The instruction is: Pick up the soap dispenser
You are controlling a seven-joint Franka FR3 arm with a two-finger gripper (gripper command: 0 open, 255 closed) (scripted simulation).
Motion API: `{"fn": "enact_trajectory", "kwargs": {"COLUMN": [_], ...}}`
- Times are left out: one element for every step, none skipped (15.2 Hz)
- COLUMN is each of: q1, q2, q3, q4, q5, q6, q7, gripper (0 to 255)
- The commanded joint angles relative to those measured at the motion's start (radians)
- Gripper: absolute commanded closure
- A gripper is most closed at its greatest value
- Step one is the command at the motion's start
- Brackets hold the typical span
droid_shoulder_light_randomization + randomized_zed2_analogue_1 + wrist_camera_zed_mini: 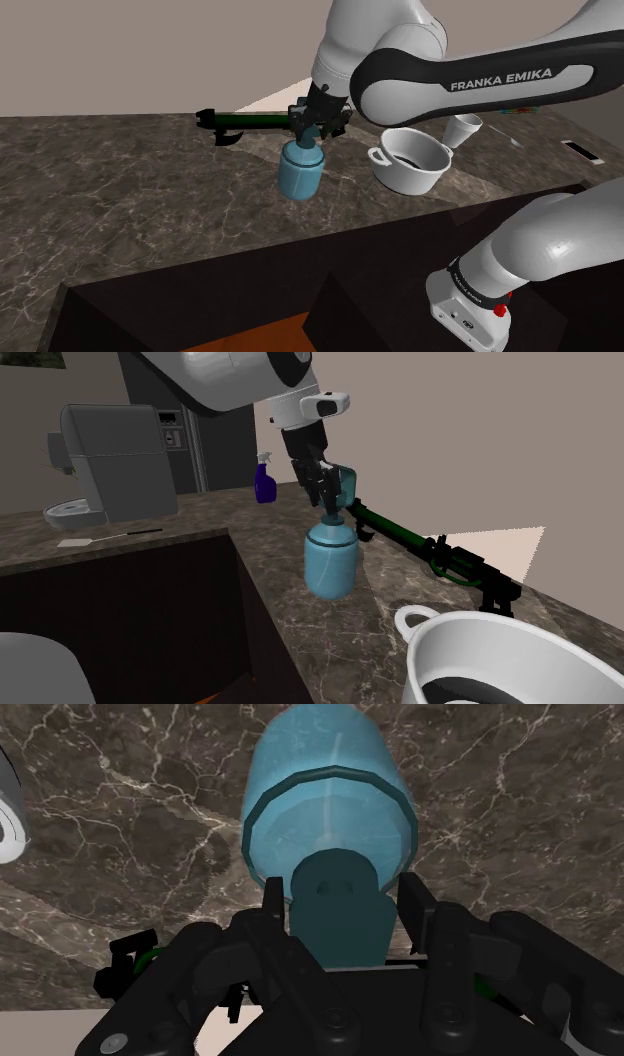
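Over the dark marbled counter [150,190], the black gripper [313,125] straddles the darker teal pump head of the blue soap dispenser [300,172]. In the wrist view its fingers [272,904] stand on either side of the pump head, with a gap still showing. The bottle stands upright beneath the hand. From the second exterior view its base looks to be resting on the stone.

Just behind it lies a long black-and-green tool [250,120], flat on the counter. A white pot [410,162] stands near the bottle, on the shoulder view's right, with a small white cup [462,128] beyond it. At the counter's far end are a purple spray bottle [265,482] and a grey coffee machine [110,452].
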State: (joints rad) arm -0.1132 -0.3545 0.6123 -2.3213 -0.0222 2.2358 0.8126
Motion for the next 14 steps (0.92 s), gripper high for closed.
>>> {"fn": "enact_trajectory", "kwargs": {"q1": [0.000,0.000,0.000,-0.001,0.000,0.001,0.002,0.003,0.004,0.004,0.005,0.005,0.005,0.005], "q2": [0.000,0.000,0.000,0.003,-0.002,-0.006,-0.010,-0.013,-0.017,-0.020,-0.023,-0.026,-0.028,-0.030], "q3": [0.000,0.000,0.000,0.001,-0.002,-0.006,-0.009,-0.012,-0.015,-0.017,-0.020,-0.023,-0.025,-0.028], "q4": [-0.001,-0.001,-0.001,0.001,0.011,0.021,0.031,0.042,0.052,0.063,0.074,0.085,0.096,0.108], "q5": [0.000,0.000,0.001,-0.001,0.002,0.004,0.007,0.009,0.011,0.012,0.014,0.015,0.017,0.018], "q6": [0.000,0.000,-0.001,-0.001,-0.014,-0.028,-0.041,-0.055,-0.068,-0.082,-0.095,-0.109,-0.122,-0.135], "q7": [0.000,0.000,-0.001,0.001,-0.004,-0.008,-0.012,-0.016,-0.019,-0.023,-0.026,-0.029,-0.033,-0.036], "gripper": [255,255,255,255,255,255,255,255,255,255,255,255,255,255]}}
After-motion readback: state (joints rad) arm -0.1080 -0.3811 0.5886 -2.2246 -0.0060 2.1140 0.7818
